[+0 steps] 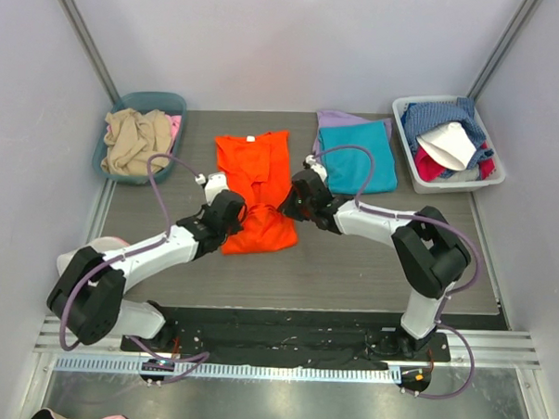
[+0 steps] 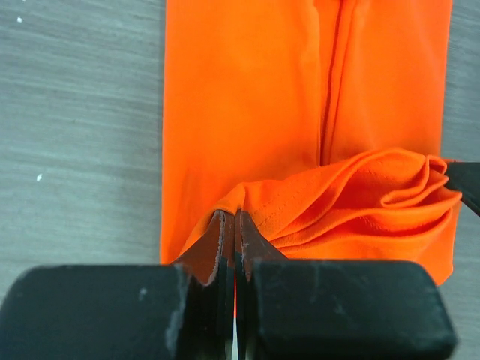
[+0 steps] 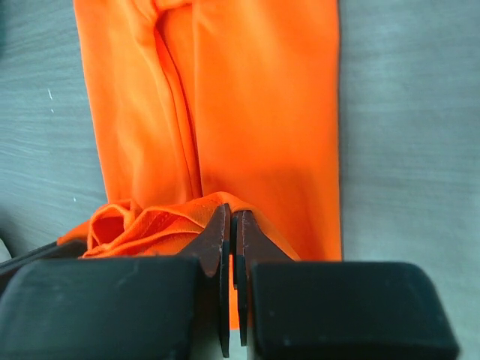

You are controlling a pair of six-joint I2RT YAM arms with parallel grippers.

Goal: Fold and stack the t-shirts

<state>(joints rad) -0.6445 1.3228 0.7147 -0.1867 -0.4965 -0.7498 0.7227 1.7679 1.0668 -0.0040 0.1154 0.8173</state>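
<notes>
Pinching the orange shirt (image 1: 256, 176) from both sides, the two tools hold a raised, rumpled fold of its cloth between them. The left tool (image 2: 233, 217) has its jaws pressed together on a bunch of cloth at the shirt's left edge. The right tool (image 3: 231, 214) is likewise clamped on a bunch at its right edge. The shirt lies long and narrow on the worktop (image 1: 351, 264), collar end far from the arms, with a lengthwise crease running up it beyond the fold. Near the orange shirt, to its far right, a folded teal shirt (image 1: 365, 158) lies flat on a lavender shirt (image 1: 332, 119), whose edge shows behind it. Well left of the orange shirt stands a teal bin (image 1: 156, 98) of beige cloth, and well right of it a white bin (image 1: 457, 186) of mixed clothes
</notes>
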